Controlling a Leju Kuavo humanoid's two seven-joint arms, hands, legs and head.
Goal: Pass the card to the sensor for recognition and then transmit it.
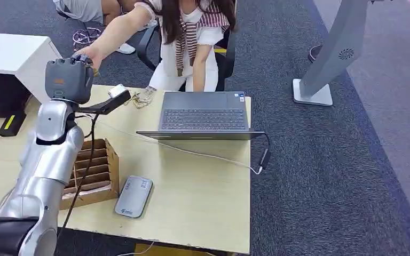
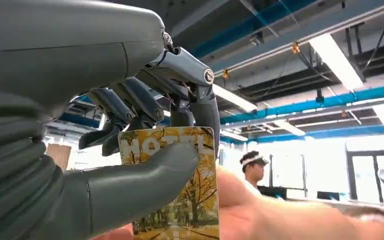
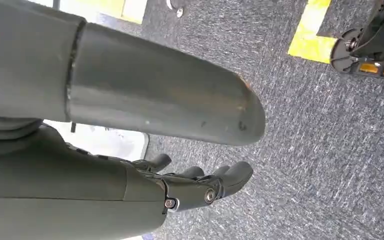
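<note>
The left hand point(image 2: 145, 150) is raised high over the far edge of the worktop point(image 1: 203, 186), and the card point(image 2: 180, 185) is pinched in it, pressed between the thick grey thumb and the darker fingers point(image 2: 130, 107) curled in behind. The card is held upright in the left wrist view, printed with yellow autumn trees and pale lettering across its top. A person's hand point(image 2: 260, 210) is seen right against the card, just beyond the thumb; whether the card is gripped by that hand too cannot be told. In the head view the same person's hand point(image 1: 91, 55) is stretched out to the back of the left hand point(image 1: 69, 79), touching it or nearly so, while the person point(image 1: 192, 37) is seated behind the worktop.

Below and nearer than the left hand, a grey sensor point(image 1: 133, 196) is lying flat on the worktop, just beside a brown slotted cardboard holder point(image 1: 97, 170). An open laptop point(image 1: 203, 114) is set off to the right of the raised hand, with a white cable point(image 1: 203, 154) trailing past its front edge.

The right hand point(image 3: 200, 187) is hanging low over dark grey carpet point(image 3: 320, 150), nothing held in it, its fingers point(image 3: 230, 175) loosely curved and slightly apart beneath the thumb.
</note>
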